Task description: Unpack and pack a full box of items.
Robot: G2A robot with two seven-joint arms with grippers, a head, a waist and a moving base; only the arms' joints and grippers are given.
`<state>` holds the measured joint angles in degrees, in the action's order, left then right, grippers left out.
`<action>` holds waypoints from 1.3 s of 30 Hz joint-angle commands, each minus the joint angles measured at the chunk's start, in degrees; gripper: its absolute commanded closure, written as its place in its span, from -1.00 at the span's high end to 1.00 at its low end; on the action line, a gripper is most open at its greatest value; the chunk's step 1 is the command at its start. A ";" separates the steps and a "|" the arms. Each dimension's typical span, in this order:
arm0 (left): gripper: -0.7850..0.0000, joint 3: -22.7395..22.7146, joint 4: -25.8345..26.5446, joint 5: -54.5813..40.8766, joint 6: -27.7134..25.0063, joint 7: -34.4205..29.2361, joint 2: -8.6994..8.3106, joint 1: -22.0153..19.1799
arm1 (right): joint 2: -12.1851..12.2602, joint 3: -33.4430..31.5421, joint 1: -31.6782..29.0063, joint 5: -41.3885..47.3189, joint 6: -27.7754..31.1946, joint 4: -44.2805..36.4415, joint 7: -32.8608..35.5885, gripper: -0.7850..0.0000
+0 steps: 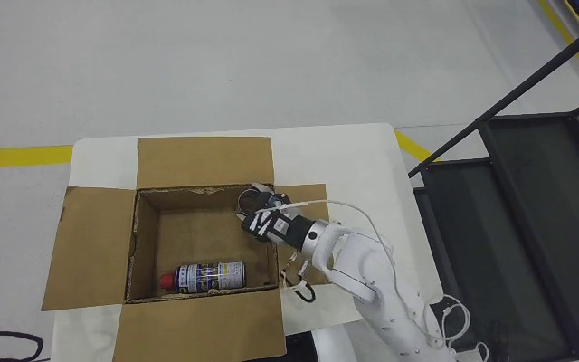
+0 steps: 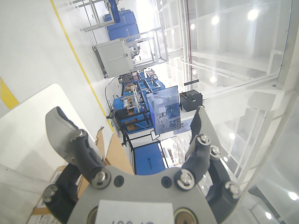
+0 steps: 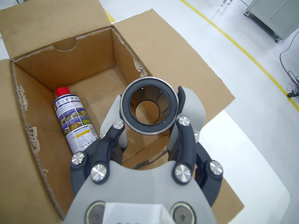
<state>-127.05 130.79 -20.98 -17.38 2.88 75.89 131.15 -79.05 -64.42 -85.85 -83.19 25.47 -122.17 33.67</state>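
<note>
Ring (image 3: 147,128) clamped between fingers of right gripper (image 3: 149,101), held above box (image 3: 93,54); spray can (image 3: 74,120) laid flat inside. Left gripper (image 2: 127,113) spread wide, nothing held.

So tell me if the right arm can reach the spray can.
Reach, probably; grasp, no: its end effector is shut on the black ring. The box is open and the spray can lies uncovered.

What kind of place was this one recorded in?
Probably a factory or industrial workshop hall: a yellow floor line, a metal-framed machine enclosure and blue equipment cabinets in the background.
</note>
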 commanded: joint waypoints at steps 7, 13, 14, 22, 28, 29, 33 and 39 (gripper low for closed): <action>1.00 0.00 0.00 0.00 0.00 0.00 0.00 0.00 | 1.47 -7.43 -8.20 -1.14 -1.22 -5.00 -4.37 -1.00; 1.00 0.00 0.00 0.00 0.00 0.00 0.00 0.00 | 2.10 -10.88 -12.70 -3.05 -4.41 -5.90 -6.50 -1.00; 1.00 0.00 0.00 0.00 0.00 0.00 0.00 0.00 | 2.16 -11.08 -13.26 -2.94 -4.80 -5.76 -7.11 -1.00; 1.00 0.00 0.00 0.00 0.00 0.00 0.00 0.00 | 2.68 -14.14 -17.03 -2.80 -8.02 -3.18 -11.49 -1.00; 1.00 0.00 0.00 0.00 0.00 0.00 0.00 0.00 | 3.03 -17.05 -20.02 -1.84 -10.37 -2.22 -13.55 -1.00; 1.00 0.00 0.00 0.00 0.00 0.00 0.00 0.00 | 3.09 -17.55 -20.48 -1.62 -10.75 -1.96 -13.88 -1.00; 1.00 0.00 0.00 0.00 0.00 0.00 0.00 0.00 | 3.28 -19.36 -22.02 -0.72 -12.11 -0.16 -15.09 -1.00; 1.00 0.00 0.00 0.00 0.00 0.00 0.00 0.00 | 3.45 -20.49 -23.46 0.90 -13.27 2.60 -17.58 -1.00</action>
<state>-127.05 130.79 -20.98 -17.38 2.88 75.89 131.15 -75.63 -84.79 -109.17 -82.63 12.35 -120.14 16.53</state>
